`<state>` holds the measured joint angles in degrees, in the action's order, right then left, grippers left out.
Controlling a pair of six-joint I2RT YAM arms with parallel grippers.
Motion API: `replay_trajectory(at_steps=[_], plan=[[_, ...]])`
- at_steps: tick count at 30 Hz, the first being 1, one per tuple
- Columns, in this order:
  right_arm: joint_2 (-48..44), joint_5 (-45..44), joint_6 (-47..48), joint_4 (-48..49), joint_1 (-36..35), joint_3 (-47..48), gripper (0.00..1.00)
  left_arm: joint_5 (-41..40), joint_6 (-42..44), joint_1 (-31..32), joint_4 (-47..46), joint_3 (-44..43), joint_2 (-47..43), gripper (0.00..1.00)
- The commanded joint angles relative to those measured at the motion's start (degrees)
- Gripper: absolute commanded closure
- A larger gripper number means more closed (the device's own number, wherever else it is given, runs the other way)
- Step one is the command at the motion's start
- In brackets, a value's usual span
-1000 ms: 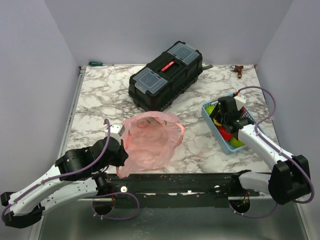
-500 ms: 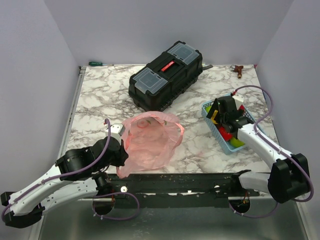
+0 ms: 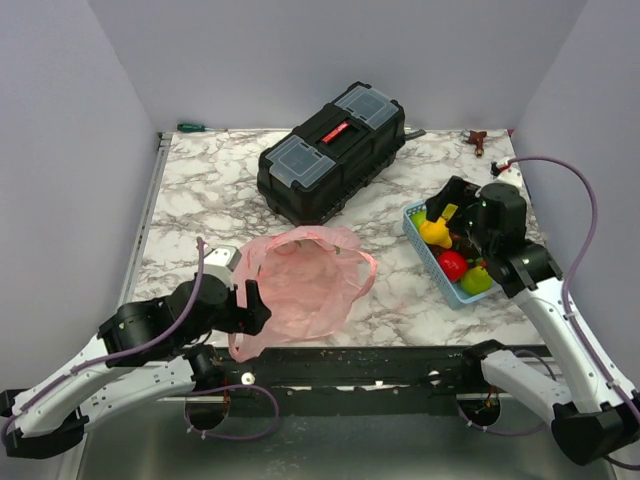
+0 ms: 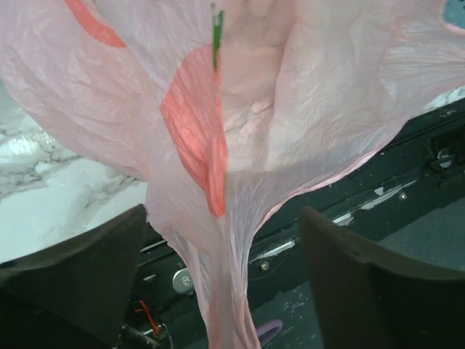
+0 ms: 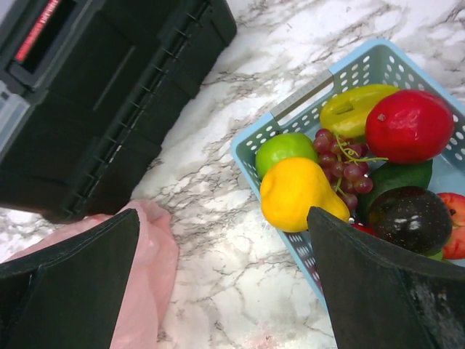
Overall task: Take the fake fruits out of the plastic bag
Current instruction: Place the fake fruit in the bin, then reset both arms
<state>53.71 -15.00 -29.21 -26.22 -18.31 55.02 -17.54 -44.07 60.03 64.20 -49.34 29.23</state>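
Observation:
The pink plastic bag (image 3: 300,285) lies crumpled on the marble near the front edge. My left gripper (image 3: 248,302) is at its left side, open. In the left wrist view a twisted strand of the bag (image 4: 225,291) hangs free between the spread fingers (image 4: 80,276). The fake fruits lie in the light blue mesh basket (image 3: 412,222): a yellow one (image 5: 298,193), a green one (image 5: 282,150), purple grapes (image 5: 340,171), a red one (image 5: 408,125). My right gripper (image 3: 447,205) hovers open over the basket's left end, holding nothing. No fruit shows through the bag.
A black toolbox (image 3: 335,150) stands behind the bag. A green-handled screwdriver (image 3: 195,127) and a small brown object (image 3: 478,140) lie at the back edge. A black rail (image 3: 350,365) runs along the near edge, with walls on three sides.
My left gripper opened and let go of the bag. The right gripper rose out of the basket and pulled back, open, with a yellow fruit now lying there.

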Motion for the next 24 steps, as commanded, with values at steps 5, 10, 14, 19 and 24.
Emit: replay_trajectory(at_steps=[5,10,14,19,24], plan=[[-7.89,2.83,1.95,-11.79,0.27,8.76,0.00,0.15,1.63,0.09,0.11,-13.16,-2.49,0.01],[-13.61,4.90,3.46,-13.12,0.20,14.53,0.00,-0.62,3.39,0.07,1.69,-25.19,-2.85,0.01],[-17.51,4.95,4.90,-13.32,0.18,18.67,0.00,-0.87,4.71,0.09,0.13,-32.25,-4.86,0.01],[-22.36,-2.11,3.96,-13.73,0.18,21.63,0.00,-0.56,6.50,0.09,-4.99,-35.37,-8.66,0.01],[-24.26,-6.54,3.95,-14.46,0.22,23.15,0.00,-3.13,7.88,0.09,-7.38,-35.32,-12.01,0.01]])
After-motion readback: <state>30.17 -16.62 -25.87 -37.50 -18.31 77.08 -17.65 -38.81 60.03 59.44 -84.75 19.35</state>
